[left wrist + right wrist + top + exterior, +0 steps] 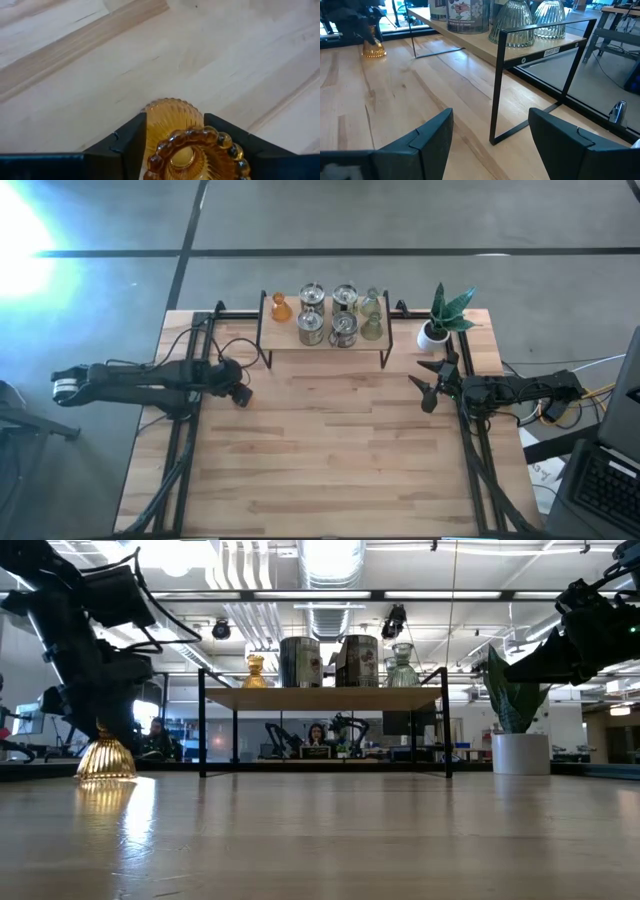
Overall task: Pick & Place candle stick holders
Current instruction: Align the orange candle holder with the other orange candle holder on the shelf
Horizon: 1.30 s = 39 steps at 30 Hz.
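An amber ribbed-glass candle stick holder (105, 757) stands on its wide base on the table's left part; my left gripper (240, 394) is part open around it. It also shows in the left wrist view (172, 117). On the wooden shelf (325, 343) at the far edge stand another orange holder (281, 308), four metal cans (311, 328) and two pale green holders (372, 328). My right gripper (430, 385) is open and empty, above the table right of the shelf's right leg (495, 90). My left gripper has the amber holder between its two fingers (131, 142), at the narrow part just under its beaded top rim (200, 137). The fingers come from above, slanting down from the table's left. The holder stands upright with its ribbed base (105, 765) on the table.
A green plant in a white pot (438, 330) stands right of the shelf, close to my right gripper. The shelf's black metal legs (203, 725) stand on the table. Bare wood (330, 450) lies between the arms and toward the near edge.
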Each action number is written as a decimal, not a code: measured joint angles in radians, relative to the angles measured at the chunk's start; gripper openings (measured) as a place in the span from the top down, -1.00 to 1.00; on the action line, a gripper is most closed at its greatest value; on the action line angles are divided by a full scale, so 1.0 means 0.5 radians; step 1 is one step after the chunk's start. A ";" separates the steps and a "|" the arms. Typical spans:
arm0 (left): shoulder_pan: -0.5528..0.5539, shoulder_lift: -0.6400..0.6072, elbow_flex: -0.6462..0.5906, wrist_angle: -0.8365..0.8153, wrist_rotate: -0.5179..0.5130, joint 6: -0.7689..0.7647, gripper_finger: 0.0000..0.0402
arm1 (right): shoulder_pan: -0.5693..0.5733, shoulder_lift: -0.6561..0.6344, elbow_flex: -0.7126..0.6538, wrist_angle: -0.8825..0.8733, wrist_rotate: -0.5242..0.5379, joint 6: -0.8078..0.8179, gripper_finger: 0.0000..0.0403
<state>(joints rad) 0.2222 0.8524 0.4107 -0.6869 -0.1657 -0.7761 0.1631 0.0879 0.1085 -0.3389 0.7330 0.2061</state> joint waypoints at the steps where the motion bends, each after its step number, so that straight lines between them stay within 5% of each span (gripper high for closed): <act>1: 0.000 0.000 0.000 0.006 -0.001 -0.001 0.03 | 0.000 0.000 0.000 0.000 0.000 0.000 -0.25; 16: -0.002 0.003 -0.004 0.179 0.027 0.057 0.44 | 0.000 0.000 -0.001 0.001 0.000 0.000 -0.25; 27: 0.000 -0.059 0.118 0.189 0.106 0.139 0.33 | 0.001 0.000 -0.001 0.000 0.000 0.000 -0.25; 32: 0.001 -0.078 0.365 -0.171 0.132 0.304 0.02 | 0.000 0.000 -0.001 0.001 0.000 0.000 -0.25; 39: 0.011 -0.030 0.880 -1.197 0.316 0.436 -0.21 | 0.001 0.000 0.000 0.000 0.000 0.000 -0.25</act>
<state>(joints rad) 0.2279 0.8373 0.8507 -1.2855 -0.0075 -0.5579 0.1634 0.0879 0.1082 -0.3389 0.7330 0.2062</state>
